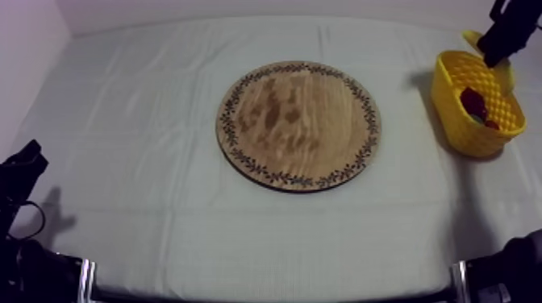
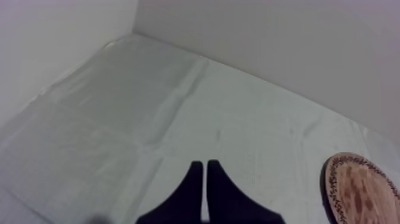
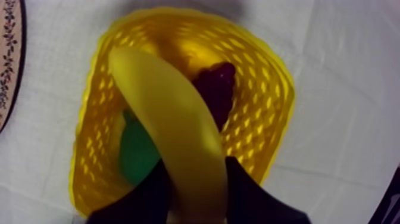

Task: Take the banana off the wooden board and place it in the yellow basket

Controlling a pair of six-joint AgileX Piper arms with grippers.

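My right gripper [image 3: 196, 190] is clamped on the banana [image 3: 169, 119] near its middle, holding it over the yellow basket [image 3: 280, 95]. It looks light, stiff and smooth (likely slippery), so a mid-body hold sits steadier. My left gripper [image 2: 205, 176] rests, fingers together.

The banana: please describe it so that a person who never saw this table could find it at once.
Start at the round wooden board in the middle, then look to the yellow basket at its right. Over it, the right gripper is shut on the banana: long, curved and yellow, while under it in the basket lie a dark red fruit and a green fruit.
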